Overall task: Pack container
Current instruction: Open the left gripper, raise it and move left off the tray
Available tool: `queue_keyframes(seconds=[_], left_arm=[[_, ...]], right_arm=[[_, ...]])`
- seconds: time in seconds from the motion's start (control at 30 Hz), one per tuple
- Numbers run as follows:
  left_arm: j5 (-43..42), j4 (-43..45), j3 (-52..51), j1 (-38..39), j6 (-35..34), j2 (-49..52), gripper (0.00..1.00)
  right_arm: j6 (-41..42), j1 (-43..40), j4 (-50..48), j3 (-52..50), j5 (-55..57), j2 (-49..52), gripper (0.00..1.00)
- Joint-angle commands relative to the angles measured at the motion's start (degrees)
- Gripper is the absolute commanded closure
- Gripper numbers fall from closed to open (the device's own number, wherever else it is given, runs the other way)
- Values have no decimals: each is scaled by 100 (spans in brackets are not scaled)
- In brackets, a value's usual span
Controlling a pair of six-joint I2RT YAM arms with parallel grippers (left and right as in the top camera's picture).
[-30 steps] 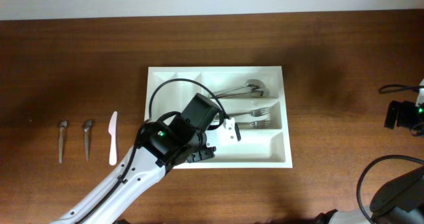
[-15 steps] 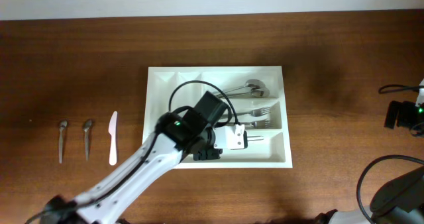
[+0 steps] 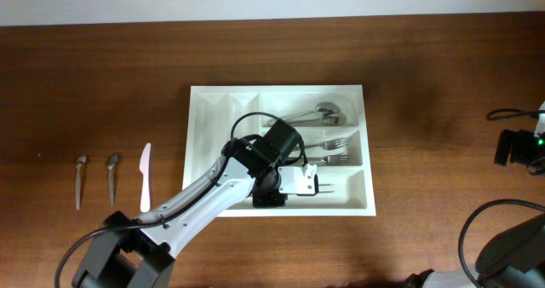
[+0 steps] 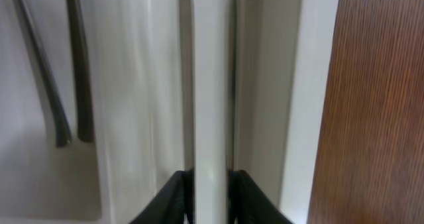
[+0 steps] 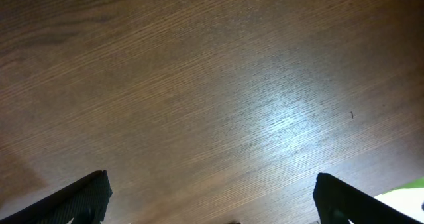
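White moulded plastic, that is the large five-compartment cutlery tray (image 3: 281,89), and it sits flat on the brown wooden desk (image 3: 443,66) directly under my left hand (image 3: 311,186). The left hand stands narrow, with a flat white plastic strip (image 4: 211,85), probably a knife, between its fingers (image 4: 173,197). The strip lies along the long compartment at the tray's near wall. I cannot tell whether the pads press it or stand just clear. Just beyond the hand lie metal forks (image 3: 336,158), and past them metal spoons (image 3: 328,113). I judge the tray light, stiff and slick, likely to skid if nudged; a rim wall or a divider is the place to pinch it. My right hand (image 5: 211,181) gapes wide over bare desk, holding nothing.
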State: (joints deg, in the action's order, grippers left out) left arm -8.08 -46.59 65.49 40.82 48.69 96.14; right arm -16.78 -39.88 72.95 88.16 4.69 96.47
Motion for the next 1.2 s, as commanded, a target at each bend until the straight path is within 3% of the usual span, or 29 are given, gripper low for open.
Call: queue_keyframes(seconds=[0.0, 0.2, 0.63, 0.67, 0.73, 0.8, 0.87, 0.93, 0.97, 1.17], left_arm=[[-439, 120, 98, 7, 68, 28, 71], [-614, 286, 98, 7, 68, 28, 65], [-614, 289, 98, 7, 68, 28, 63], [-614, 289, 98, 7, 68, 28, 58], [-612, 291, 98, 7, 68, 28, 37], [-612, 291, 98, 7, 68, 28, 30], [-612, 337, 98, 7, 68, 28, 16], [-614, 437, 101, 7, 63, 28, 13], [-612, 527, 114, 7, 17, 28, 5], [-605, 828, 1040, -26, -1517, 26, 2]], right_arm=[[-35, 9, -17, -9, -11, -127, 1], [-35, 9, -17, -9, -11, -127, 1], [-35, 9, -17, -9, -11, -127, 1], [-35, 9, -17, -9, -11, -127, 1], [-35, 9, -17, -9, -11, -127, 1], [-35, 9, -17, -9, -11, -127, 1], [-35, 9, -17, -9, -11, -127, 1], [-35, 9, -17, -9, -11, -127, 1], [-35, 9, -17, -9, -11, -127, 1], [-35, 9, -17, -9, -11, -127, 1]])
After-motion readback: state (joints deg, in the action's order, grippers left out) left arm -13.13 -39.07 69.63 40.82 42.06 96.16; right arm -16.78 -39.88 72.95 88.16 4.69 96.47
